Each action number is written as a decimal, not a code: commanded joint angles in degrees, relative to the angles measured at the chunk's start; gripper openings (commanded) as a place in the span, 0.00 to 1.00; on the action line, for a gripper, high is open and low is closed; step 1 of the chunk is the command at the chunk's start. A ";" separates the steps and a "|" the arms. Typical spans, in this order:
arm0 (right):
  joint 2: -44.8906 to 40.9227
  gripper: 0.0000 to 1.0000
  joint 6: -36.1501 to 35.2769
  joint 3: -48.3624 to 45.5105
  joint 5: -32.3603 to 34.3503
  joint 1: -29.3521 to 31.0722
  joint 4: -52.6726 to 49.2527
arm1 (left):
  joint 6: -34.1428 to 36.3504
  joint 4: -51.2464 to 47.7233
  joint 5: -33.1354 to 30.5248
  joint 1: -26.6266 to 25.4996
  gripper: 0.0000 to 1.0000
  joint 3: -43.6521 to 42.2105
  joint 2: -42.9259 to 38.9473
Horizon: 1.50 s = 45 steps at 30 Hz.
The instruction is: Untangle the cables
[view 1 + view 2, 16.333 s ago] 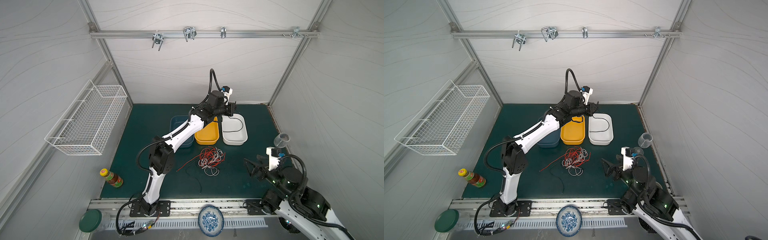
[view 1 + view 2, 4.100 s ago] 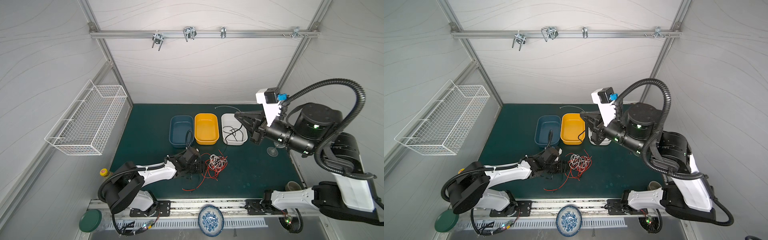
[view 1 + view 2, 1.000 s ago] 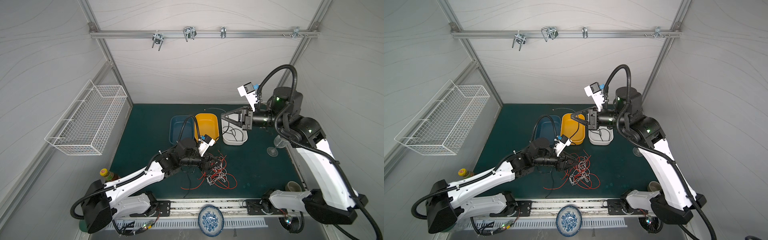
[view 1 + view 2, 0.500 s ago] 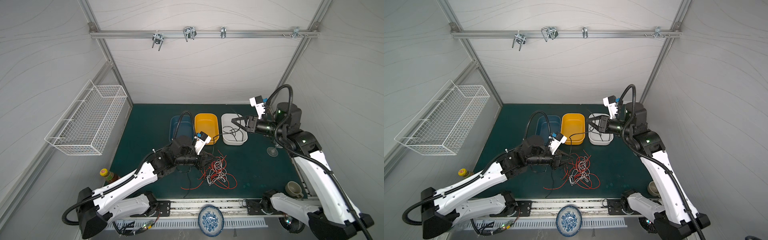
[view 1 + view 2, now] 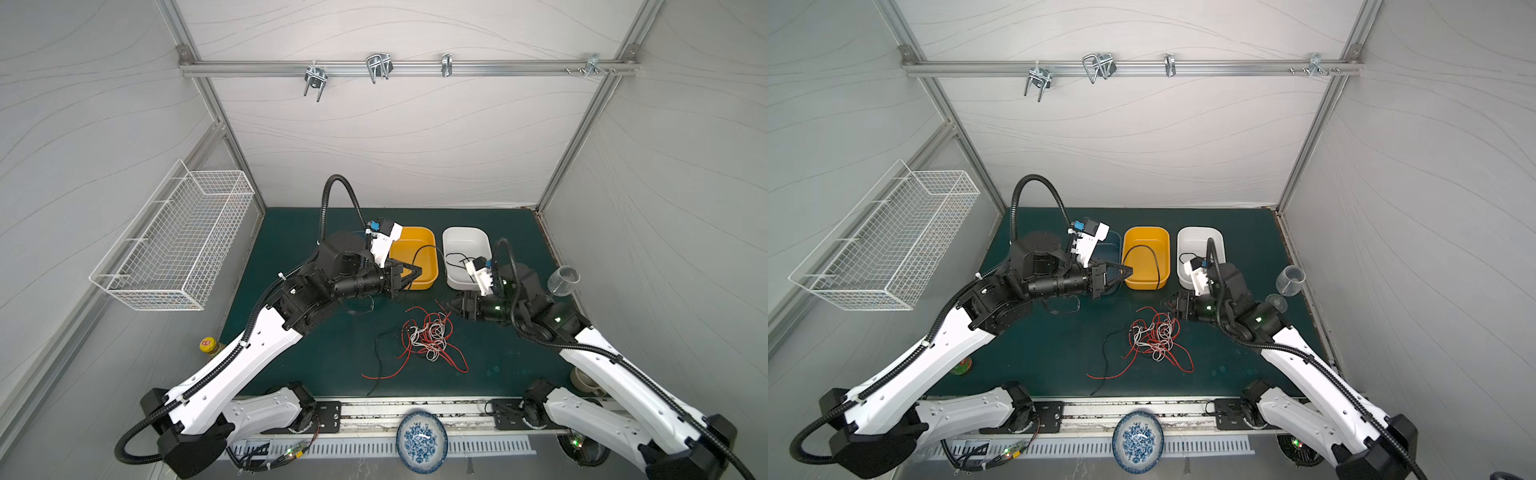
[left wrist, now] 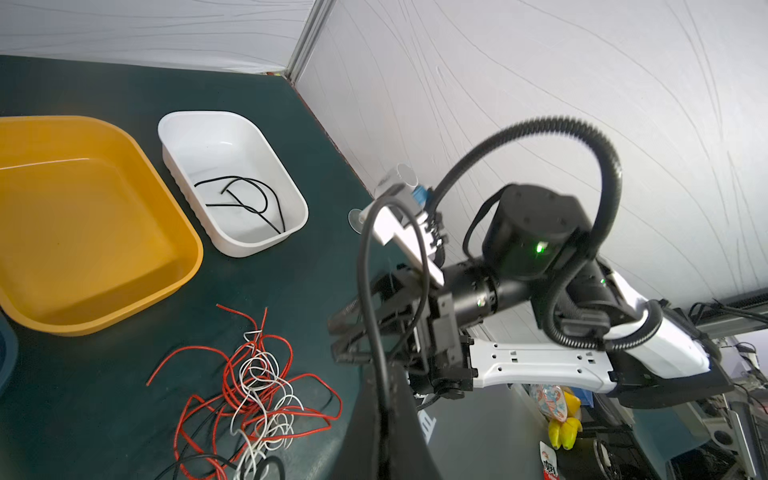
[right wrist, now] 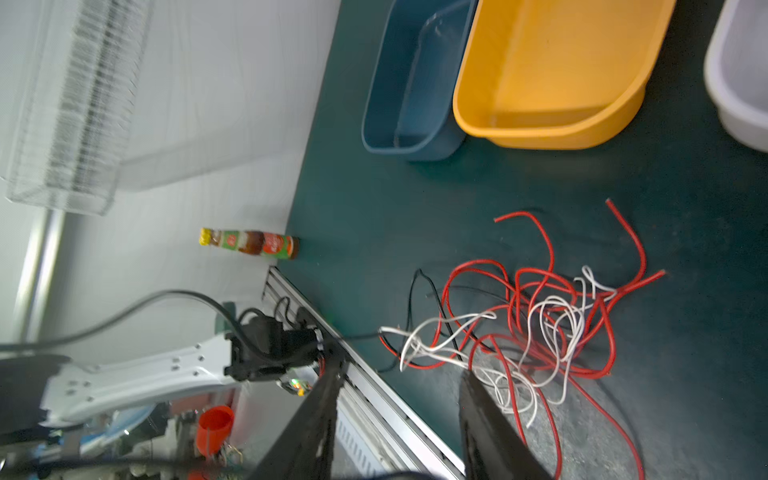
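light, limp tangled cables (image 5: 428, 338); left jaws clenched on a black cable (image 6: 360, 270), right jaws released, empty; probably best gripped at a loose red end (image 5: 376, 377).

In a top view the left arm (image 5: 1054, 284) hides most of the blue tub (image 5: 1115, 244), and the black cable's (image 5: 1142, 246) held end is lost inside the left gripper (image 5: 1128, 272). The right wrist view blurs the wire basket (image 7: 70, 104) and crops the white tub (image 7: 744, 83)
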 commanded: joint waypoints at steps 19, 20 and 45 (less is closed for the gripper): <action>11.25 0.56 -1.54 -14.96 29.26 23.92 32.43 | -9.99 2.15 -8.21 1.85 0.00 4.30 -1.85; 12.24 0.54 -1.14 -15.06 30.68 23.94 33.01 | -10.10 2.14 -8.40 1.80 0.00 4.55 -1.93; -31.61 0.62 -0.78 -15.88 46.88 23.84 -0.87 | -0.70 -4.97 -4.88 5.67 0.00 30.91 24.47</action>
